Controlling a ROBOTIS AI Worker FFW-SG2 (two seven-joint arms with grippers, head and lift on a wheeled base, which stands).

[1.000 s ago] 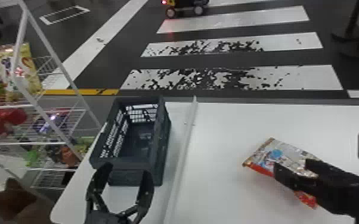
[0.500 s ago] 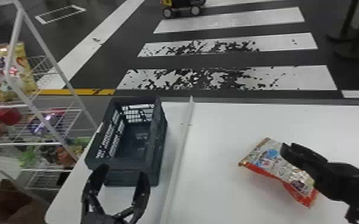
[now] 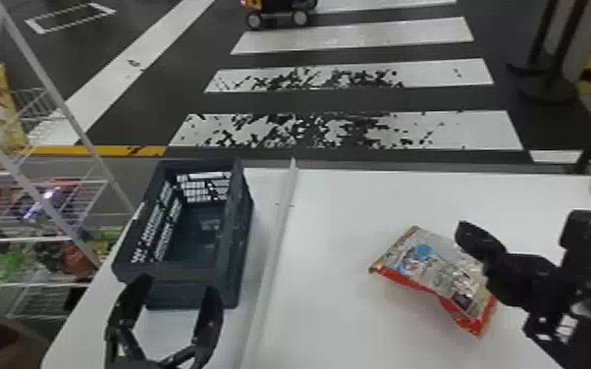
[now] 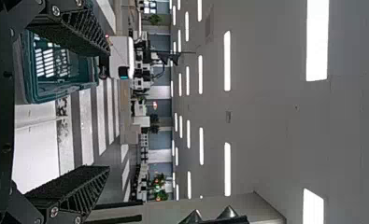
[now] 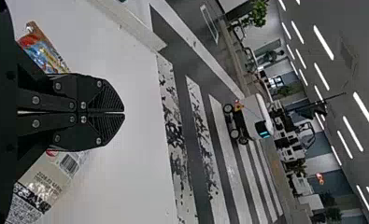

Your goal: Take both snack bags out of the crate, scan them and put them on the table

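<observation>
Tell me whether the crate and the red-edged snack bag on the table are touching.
Apart. The head view shows the pale divider strip and bare white table between the crate and the red-edged snack bag.

striped floor point(image 3: 358, 101) under a lit ceiling point(image 4: 275, 116)
white bands point(image 3: 358, 37), two flecked with black, cross the dark ground; a white wire rack point(image 3: 67, 115) stands at the left, dark posts point(image 3: 562, 44) at the right, and bright strip lights point(image 4: 227, 60) run in rows overhead.

Snack bag point(image 3: 417, 267) on table point(image 3: 338, 324), crate point(image 3: 181, 274) upright
</observation>
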